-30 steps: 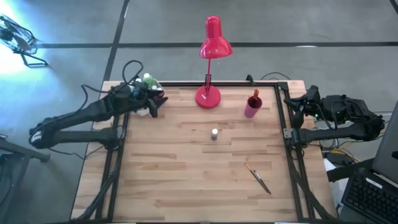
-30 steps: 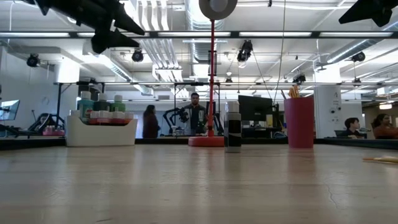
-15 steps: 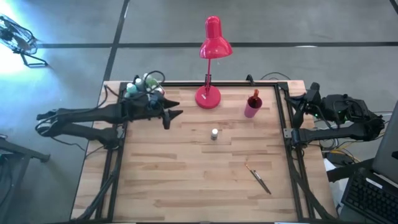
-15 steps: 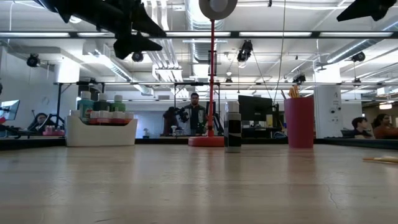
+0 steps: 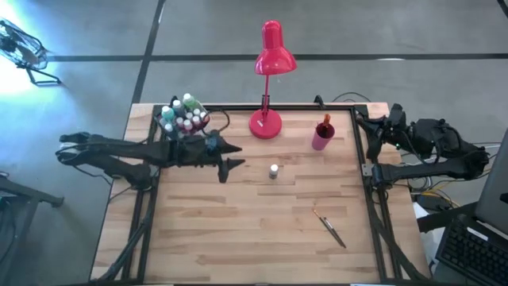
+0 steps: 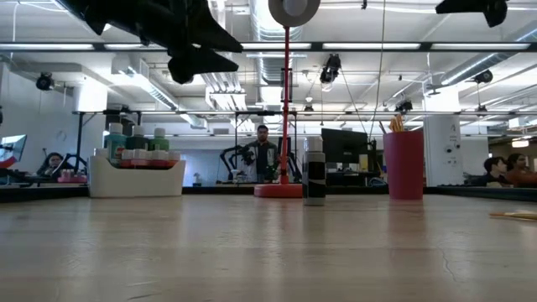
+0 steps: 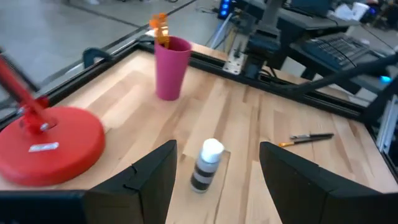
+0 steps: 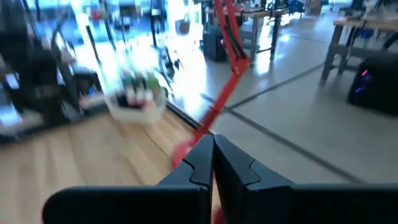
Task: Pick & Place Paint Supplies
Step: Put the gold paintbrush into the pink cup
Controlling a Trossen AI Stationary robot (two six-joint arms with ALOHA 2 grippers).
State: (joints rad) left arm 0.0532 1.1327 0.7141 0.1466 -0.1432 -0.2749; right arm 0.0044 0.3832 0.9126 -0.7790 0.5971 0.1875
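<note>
Now left tool [image 5: 231,156] wide, empty, near bottle [image 5: 274,171]; lamp [image 5: 266,123], cup [image 5: 322,135] beyond; right tool [image 8: 213,163] closed.

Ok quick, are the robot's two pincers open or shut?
Left pincer: open, holding nothing, above the wooden table.
Right pincer: shut, empty.

Right wrist view is heavily blurred: the tray of paint bottles [image 8: 135,94] shows only as smeared colours. Low view cuts off both arms at the top edge. Paintbrush [image 5: 330,229] details are too small to tell.
</note>
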